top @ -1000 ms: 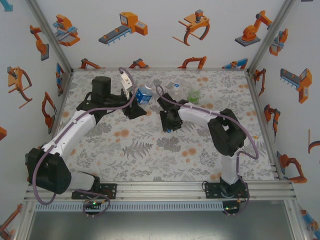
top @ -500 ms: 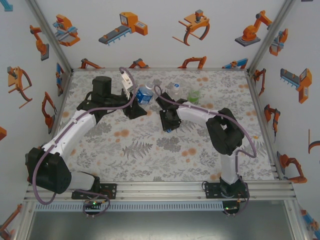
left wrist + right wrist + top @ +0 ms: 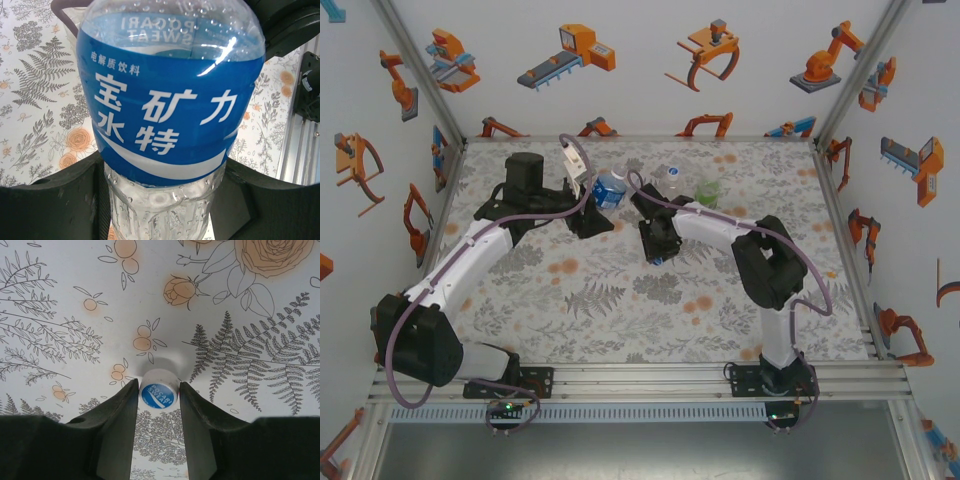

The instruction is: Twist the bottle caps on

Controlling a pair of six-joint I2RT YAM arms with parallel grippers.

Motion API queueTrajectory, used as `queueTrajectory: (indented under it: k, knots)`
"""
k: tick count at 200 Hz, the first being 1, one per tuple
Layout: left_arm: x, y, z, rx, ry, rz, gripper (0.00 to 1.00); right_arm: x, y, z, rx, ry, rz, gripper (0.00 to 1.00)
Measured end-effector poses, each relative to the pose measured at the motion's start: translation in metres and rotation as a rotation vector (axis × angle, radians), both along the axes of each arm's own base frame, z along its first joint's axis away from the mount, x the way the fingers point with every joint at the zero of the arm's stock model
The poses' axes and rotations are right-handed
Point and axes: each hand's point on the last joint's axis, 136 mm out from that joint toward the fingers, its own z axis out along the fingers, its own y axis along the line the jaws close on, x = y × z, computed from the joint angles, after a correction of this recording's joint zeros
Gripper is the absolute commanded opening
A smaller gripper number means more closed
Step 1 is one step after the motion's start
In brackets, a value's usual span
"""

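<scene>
Here, left hand (image 3: 160, 205) pinches the blue-label bottle (image 3: 170, 125); right hand (image 3: 158, 386) pinches a cap (image 3: 158, 395) amid open table (image 3: 65, 345).

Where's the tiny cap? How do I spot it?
On the flowery table, nearer the robot than the blue-label bottle, the right gripper pinches the cap. It is tiny, round, white with a blue circle on top, far smaller than any bottle.

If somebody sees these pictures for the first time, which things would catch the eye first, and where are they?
First the blue-label bottle, huge in the left wrist view, clamped by the left tool. Then the small white cap with a blue printed top, pinched by the right tool on the flowered table. At the table's far side stand a clear bottle and a green bottle.
</scene>
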Motion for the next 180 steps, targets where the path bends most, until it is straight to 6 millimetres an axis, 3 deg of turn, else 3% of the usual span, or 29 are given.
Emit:
queueTrajectory:
  k: [98, 180]
  knots:
    - [0.0008, -0.0003, -0.0012, 0.002, 0.005, 0.0, 0.0, -0.0025, 0.0008, -0.0081, -0.01, 0.023, 0.004, 0.39]
    - [0.0014, -0.0006, -0.0018, 0.003, 0.007, 0.0, 0.0, -0.0043, 0.0012, -0.0064, -0.013, 0.025, 0.008, 0.3]
